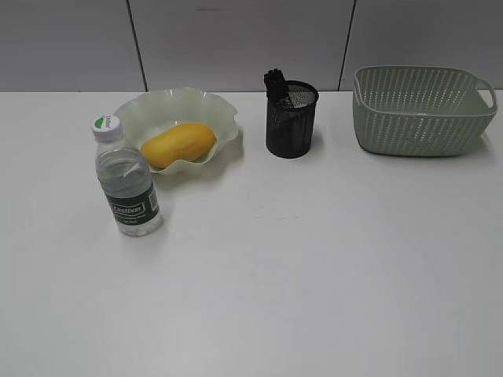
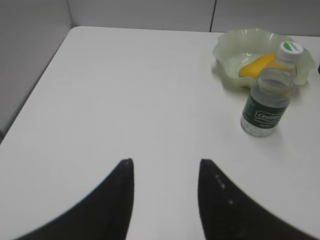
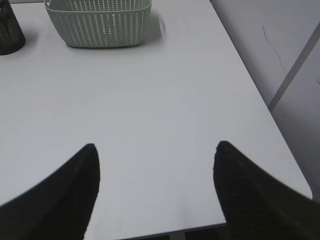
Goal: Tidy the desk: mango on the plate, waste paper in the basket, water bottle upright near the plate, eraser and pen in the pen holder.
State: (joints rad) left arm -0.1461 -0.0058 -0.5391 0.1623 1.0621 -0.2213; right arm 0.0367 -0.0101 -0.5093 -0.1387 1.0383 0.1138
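A plain office or lab test station: a bare white counter (image 1: 314, 275) set against grey partition panels (image 1: 236, 39) with dark seams at 12 o'clock. A black mesh pen holder (image 1: 291, 119) at about 12 o'clock adds the desk-like feel.

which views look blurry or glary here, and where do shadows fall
Exterior view: sharp, soft even light, faint shadows right of the bottle and pen holder. Left wrist view: dark fingers soft-edged up close. Right wrist view: basket slightly smeared; no strong glare anywhere.
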